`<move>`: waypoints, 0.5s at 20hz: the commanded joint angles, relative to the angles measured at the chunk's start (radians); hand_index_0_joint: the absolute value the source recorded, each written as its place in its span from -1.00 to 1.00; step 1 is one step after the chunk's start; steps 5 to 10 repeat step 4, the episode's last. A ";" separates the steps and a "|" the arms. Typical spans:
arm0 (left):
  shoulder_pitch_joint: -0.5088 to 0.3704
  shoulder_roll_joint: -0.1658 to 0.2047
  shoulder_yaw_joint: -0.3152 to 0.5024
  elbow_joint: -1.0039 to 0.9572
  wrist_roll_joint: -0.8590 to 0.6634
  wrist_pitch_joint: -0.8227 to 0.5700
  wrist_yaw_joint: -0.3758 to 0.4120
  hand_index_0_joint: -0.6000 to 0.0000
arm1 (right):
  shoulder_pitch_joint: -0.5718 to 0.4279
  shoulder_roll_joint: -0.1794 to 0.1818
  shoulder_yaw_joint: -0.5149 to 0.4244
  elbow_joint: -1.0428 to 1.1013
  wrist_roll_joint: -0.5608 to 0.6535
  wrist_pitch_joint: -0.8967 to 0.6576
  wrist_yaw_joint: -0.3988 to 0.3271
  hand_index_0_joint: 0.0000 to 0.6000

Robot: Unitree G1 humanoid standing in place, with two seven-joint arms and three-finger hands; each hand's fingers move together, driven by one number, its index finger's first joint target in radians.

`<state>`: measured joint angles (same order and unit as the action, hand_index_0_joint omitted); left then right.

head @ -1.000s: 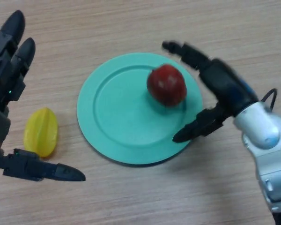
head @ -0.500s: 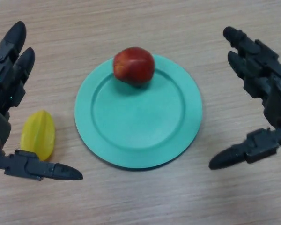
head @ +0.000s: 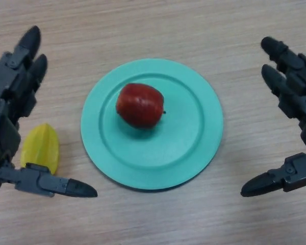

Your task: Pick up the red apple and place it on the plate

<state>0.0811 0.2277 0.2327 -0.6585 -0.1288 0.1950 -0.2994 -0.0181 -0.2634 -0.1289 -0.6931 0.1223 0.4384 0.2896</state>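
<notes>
A view looking down from the robot's head onto a wooden table (head: 158, 25). In the middle sits a round teal plate (head: 194, 148) with a raised rim. The red apple (head: 139, 105) rests on the plate, a little left of centre and well inside the rim, lying on its side with what looks like a short stem pointing right (it is too small to be sure). Nothing touches the apple.

The robot's left hand (head: 10, 102) hangs at the left edge, fingers straight and spread, thumb stretched out below, holding nothing. Just beside it, between thumb and fingers, a yellow starfruit-like fruit (head: 40, 148) lies on the table, apart from the plate. The right hand (head: 296, 97) shows at the right edge, likewise relaxed and empty, well clear of the plate.

Judging from this, the task appears done: the apple is on the plate and released. Nothing seems left except perhaps to rest the arms.
</notes>
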 commanded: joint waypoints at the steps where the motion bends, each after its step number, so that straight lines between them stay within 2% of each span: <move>1: -0.003 0.022 0.040 -0.069 -0.001 -0.132 0.031 1.00 | -0.018 -0.021 -0.067 -0.079 0.078 -0.111 -0.025 -1.00; 10: -0.001 0.021 0.034 -0.090 -0.002 -0.104 0.024 1.00 | -0.015 -0.020 -0.067 -0.108 0.090 -0.084 -0.038 -1.00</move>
